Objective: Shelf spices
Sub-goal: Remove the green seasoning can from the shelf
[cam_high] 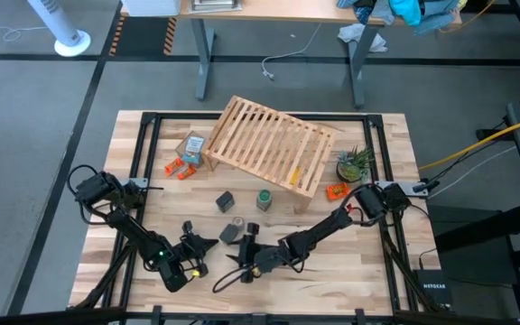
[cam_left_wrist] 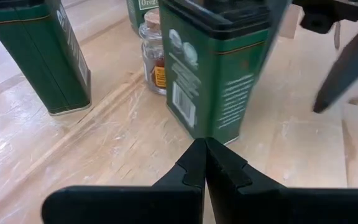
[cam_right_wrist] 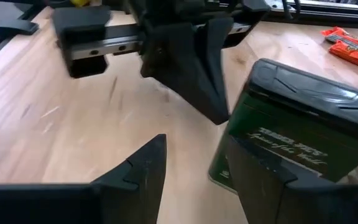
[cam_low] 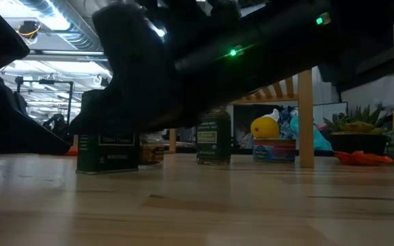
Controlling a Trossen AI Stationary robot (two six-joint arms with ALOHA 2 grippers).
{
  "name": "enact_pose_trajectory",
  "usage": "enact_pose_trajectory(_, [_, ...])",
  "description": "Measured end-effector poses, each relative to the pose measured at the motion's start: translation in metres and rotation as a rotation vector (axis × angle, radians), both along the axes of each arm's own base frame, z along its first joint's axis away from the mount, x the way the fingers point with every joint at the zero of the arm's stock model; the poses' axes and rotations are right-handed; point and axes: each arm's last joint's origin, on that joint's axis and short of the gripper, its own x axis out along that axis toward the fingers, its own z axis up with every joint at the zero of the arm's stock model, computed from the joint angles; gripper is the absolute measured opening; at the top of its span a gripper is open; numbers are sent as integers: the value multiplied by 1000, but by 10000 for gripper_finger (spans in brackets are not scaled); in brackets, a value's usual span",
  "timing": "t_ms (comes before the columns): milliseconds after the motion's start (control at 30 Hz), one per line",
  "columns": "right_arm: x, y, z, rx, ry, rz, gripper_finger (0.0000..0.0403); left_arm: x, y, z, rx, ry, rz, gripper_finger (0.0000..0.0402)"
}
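Right gripper (cam_high: pixel 245 242), lower centre, half-open beside a dark tin (cam_high: pixel 231 231), not gripping it. Next: straddle, close, lift to rack (cam_high: pixel 272 144). Left gripper (cam_high: pixel 204 243) shut, empty.

Pale wooden tabletop (cam_left_wrist: pixel 55 155), smooth but finely scratched. The dark green jar (cam_left_wrist: pixel 219 68) at centre frame looks like glossy tin with printed labels; the tiny jar (cam_left_wrist: pixel 154 56) is clear glass. Fingers (cam_left_wrist: pixel 194 165): matt black plastic.
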Motion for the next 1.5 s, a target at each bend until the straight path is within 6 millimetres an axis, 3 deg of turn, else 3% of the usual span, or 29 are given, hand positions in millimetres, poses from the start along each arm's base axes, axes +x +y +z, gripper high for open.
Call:
enact_pose_trajectory(600, [10,-18,5,34,-53,-28,172,0,1,0,20,6,-1,1])
enact_pose_trajectory(967, [3,-2,6,41,-30,61,172,-5,-9,0,-16,46,-88,1])
enact_pose_trajectory(1200, [-5,4,42,-122,-65,-1,172,-5,-7,1,50,32,-77,1])
enact_pose_trajectory(1367, [-7,-5,60,-247,-46,-69,172,-6,-5,1,130,27,-64,1])
enact_pose_trajectory(1500, [-1,-21,63,-265,-30,-87,172,-8,-1,0,176,30,-35,1])
